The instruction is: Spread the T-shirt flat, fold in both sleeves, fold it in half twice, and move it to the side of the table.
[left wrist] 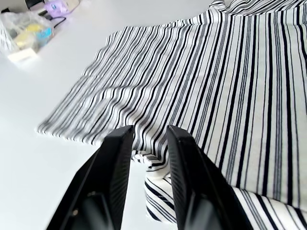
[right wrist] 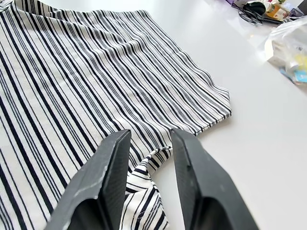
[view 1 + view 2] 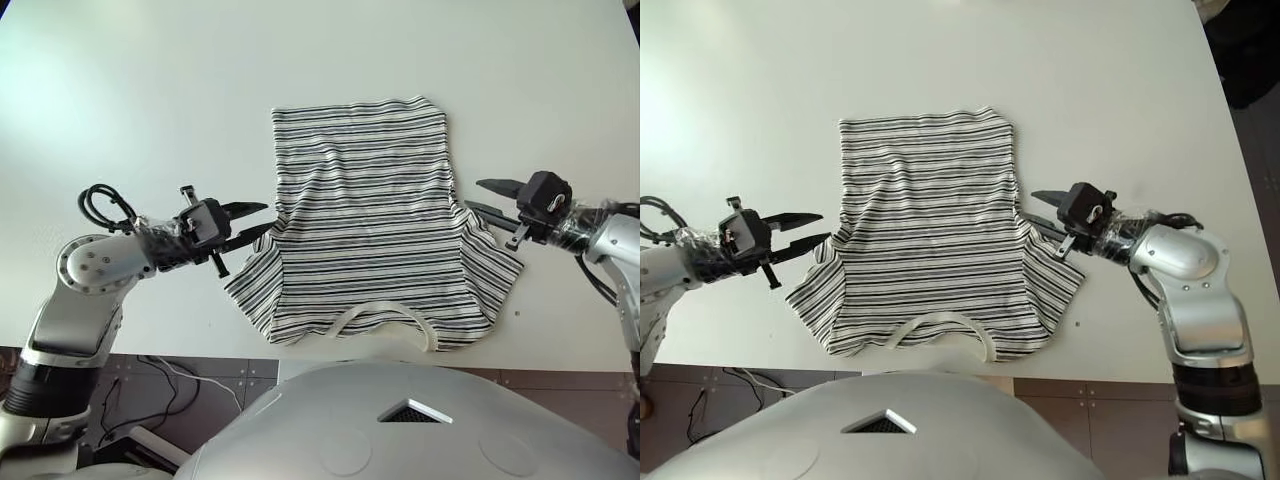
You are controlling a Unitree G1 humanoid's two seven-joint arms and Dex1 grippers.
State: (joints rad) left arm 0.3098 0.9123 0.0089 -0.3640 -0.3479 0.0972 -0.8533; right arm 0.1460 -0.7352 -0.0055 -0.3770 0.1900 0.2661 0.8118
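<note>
A black-and-white striped T-shirt [image 3: 365, 210] lies on the white table [image 3: 130, 100], with a clear plastic bag of oddments [image 2: 288, 45] well off. The left gripper [image 3: 266, 218] and right gripper [image 3: 473, 195] flank it, fingers apart.

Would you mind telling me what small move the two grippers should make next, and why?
Probably keep both grippers open and move them towards the fabric. The T-shirt lies spread flat, its sleeves not yet folded in; the left gripper and right gripper are open at its underarms, bunched fabric below and beyond their jaws.
</note>
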